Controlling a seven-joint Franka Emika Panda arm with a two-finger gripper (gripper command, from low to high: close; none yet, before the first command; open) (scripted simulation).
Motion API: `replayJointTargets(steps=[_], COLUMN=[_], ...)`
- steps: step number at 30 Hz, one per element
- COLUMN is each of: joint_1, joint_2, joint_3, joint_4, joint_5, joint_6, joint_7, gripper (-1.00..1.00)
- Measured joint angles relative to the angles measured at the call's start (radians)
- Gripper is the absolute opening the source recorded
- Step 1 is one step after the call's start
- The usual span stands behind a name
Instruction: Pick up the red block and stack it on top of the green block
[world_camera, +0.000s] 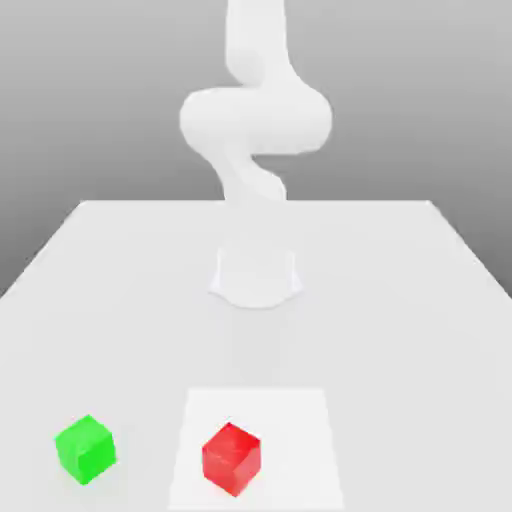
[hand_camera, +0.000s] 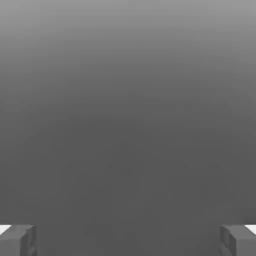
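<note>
Closest to me sits the red block, resting on a pale square laid on the bench, its corners turned at an angle. Off towards the exterior view's left, well apart from it and just outside that square, is the green block, also turned askew, with nothing on top of it.

Farther back, beyond both cubes, stands the arm on its base. In the hand view the pincer is wide open, its two fingers spread apart and nothing between them.

So I'd say we're at the very start: the reach for the red one, with grasping and stacking both to do. The next move, to my mind, is to bring the pincer out over the red block, twist it to match those slanted faces, and come down with it open. Go in crooked and it could nudge the cube round.
</note>
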Motion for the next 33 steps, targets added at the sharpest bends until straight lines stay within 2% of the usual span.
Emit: replayJointTargets(steps=[13,18,23,28,29,33], joint_1=[-0.144,-0.166,-0.171,-0.146,-0.139,-0.139], joint_2=[0.479,0.660,0.835,1.014,1.044,1.044], joint_3=[0.103,0.106,0.106,0.072,0.062,0.062], joint_4=[-0.129,-0.179,-0.228,-0.213,-0.209,-0.209], joint_5=[-0.075,-0.085,-0.049,-0.085,-0.093,-0.094], joint_6=[0.204,0.283,0.364,0.503,0.528,0.529], joint_7=[0.328,0.440,0.516,0.562,0.568,0.569], gripper=[0.00,0.00,0.00,0.00,-1.00,-1.00])
